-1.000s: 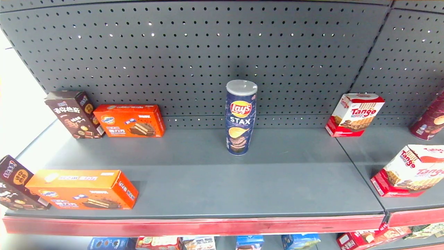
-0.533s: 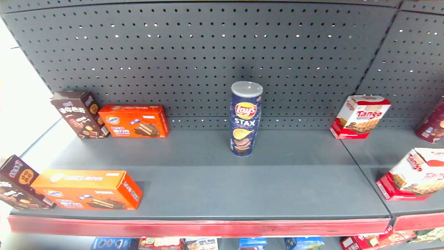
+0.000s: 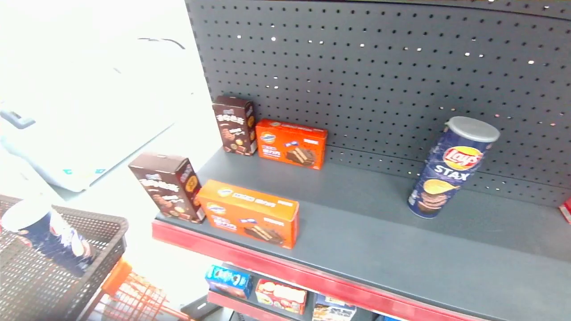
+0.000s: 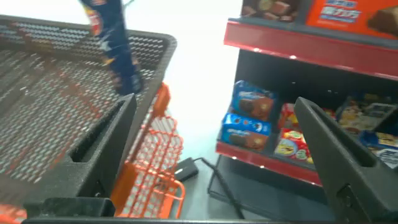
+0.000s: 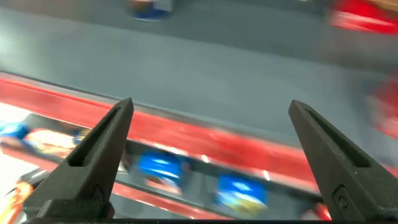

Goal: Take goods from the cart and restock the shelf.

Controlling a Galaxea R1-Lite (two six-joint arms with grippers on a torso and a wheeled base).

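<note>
- Left gripper (image 4: 216, 106): black tapered fingers, spread wide, nothing between them; hangs beside the cart basket.
- Right gripper (image 5: 211, 107): same build, jaws wide and empty; faces the red front strip (image 5: 199, 134) of the shelf.
- Cart basket (image 3: 105, 225): black perforated mesh on an orange wire frame (image 3: 138, 296).
- Carted chip can (image 3: 49, 240): dark blue cylinder, leaning inside the basket.
- Shelf (image 3: 379, 249): flat grey metal deck.
- Front brown carton (image 3: 169, 187): upright, at the shelf's front edge.
- Front orange carton (image 3: 250, 214): long, just beside it.
- Rear brown carton (image 3: 235, 125) and rear orange carton (image 3: 292, 143): side by side against the pegboard (image 3: 357, 67).
- Shelved chip can (image 3: 450, 167): grey-lidded, upright, near the pegboard.
</note>
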